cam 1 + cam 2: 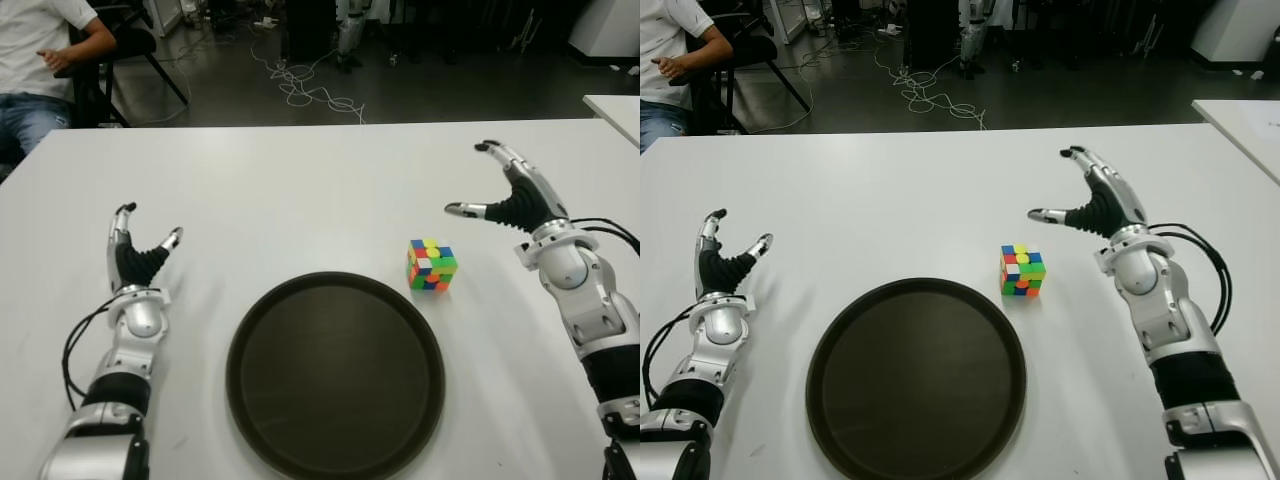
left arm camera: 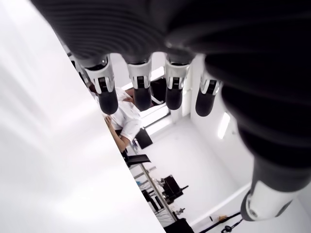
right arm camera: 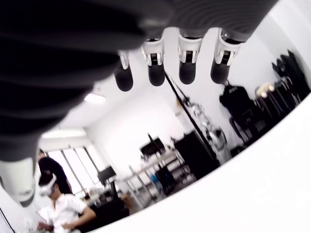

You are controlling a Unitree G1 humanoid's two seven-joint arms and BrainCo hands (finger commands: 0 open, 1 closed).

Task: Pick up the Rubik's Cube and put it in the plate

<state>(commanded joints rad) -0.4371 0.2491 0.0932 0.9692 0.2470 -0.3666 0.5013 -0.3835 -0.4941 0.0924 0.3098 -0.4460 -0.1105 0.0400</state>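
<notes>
Item: small multicoloured Rubik's Cube (image 1: 431, 265) with red, yellow, green, blue and white stickers. Stands on the bench, just beside the upper right rim of the plate, outside it, held by nothing.

Item: large round dark brown plate (image 1: 262, 330) with a raised rim. Lies flat on the bench, near the front edge, between the two arms.

Item: plain white bench (image 1: 300, 190), broad top.

Item: right robot hand (image 1: 505, 200), silver and black, with several fingers. Shows to the right of the cube and a little beyond it, apart from it. Fingers spread and extended, thumb pointing toward the cube's side; it grips nothing.

Item: left robot hand (image 1: 138, 255), same make. Shows to the left of the plate, well apart from the cube. Fingers straight and apart, holding nothing.

Item: seated person (image 1: 40, 50) in a white shirt and blue jeans, on a black chair beyond the bench's far left corner.

Item: loose white cables (image 1: 310, 90) on the dark floor behind the bench.
</notes>
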